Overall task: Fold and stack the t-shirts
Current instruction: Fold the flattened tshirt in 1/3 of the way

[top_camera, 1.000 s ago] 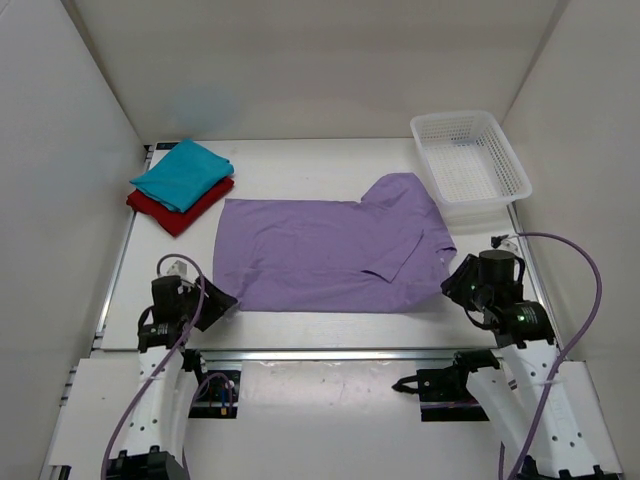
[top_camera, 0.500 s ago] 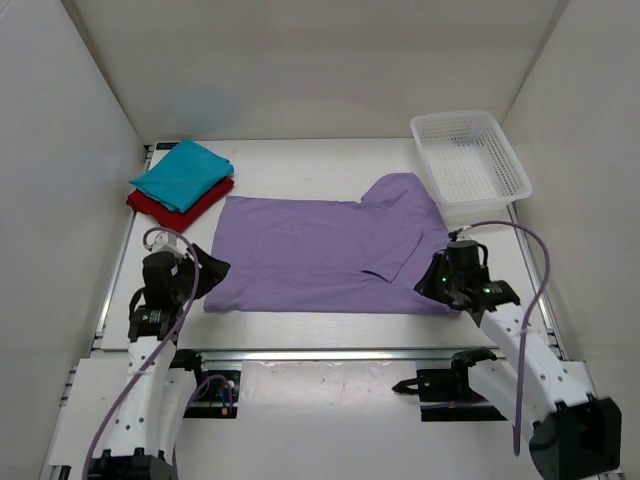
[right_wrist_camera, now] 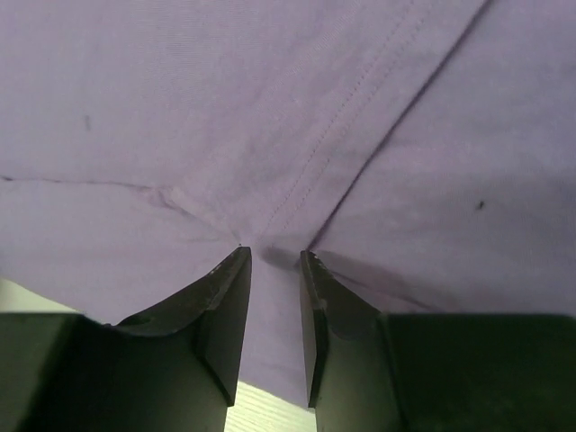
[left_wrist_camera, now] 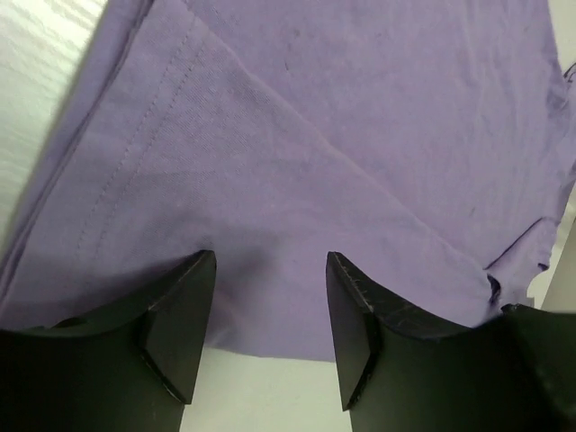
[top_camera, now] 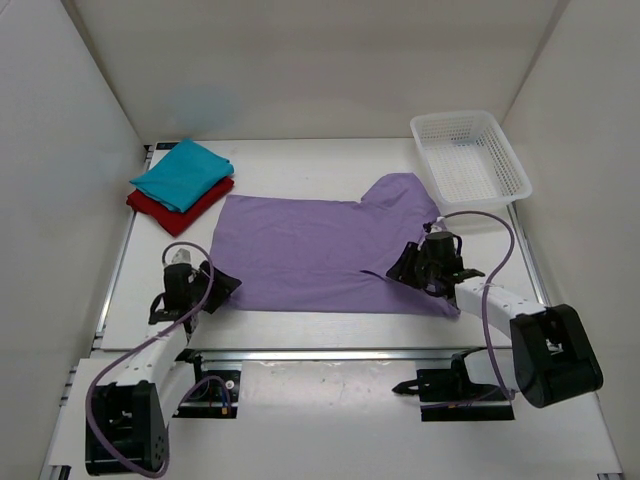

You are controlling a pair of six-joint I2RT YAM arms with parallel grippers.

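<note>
On the white table both arms have come in from the corners: my right gripper is now part open over the lavender shirt, while my left gripper stands apart over the hem, so I judge the fold begins.

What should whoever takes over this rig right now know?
Left gripper: open, over the lavender shirt at its near left corner, nothing held.
Right gripper: fingers nearly together on its near right part, cloth puckering at the tips; nothing held.
Done: teal shirt folded, stacked on the folded red shirt, far left.
Left to do: fold the lavender shirt, spread mostly flat mid-table, and add it to the stack.
</note>
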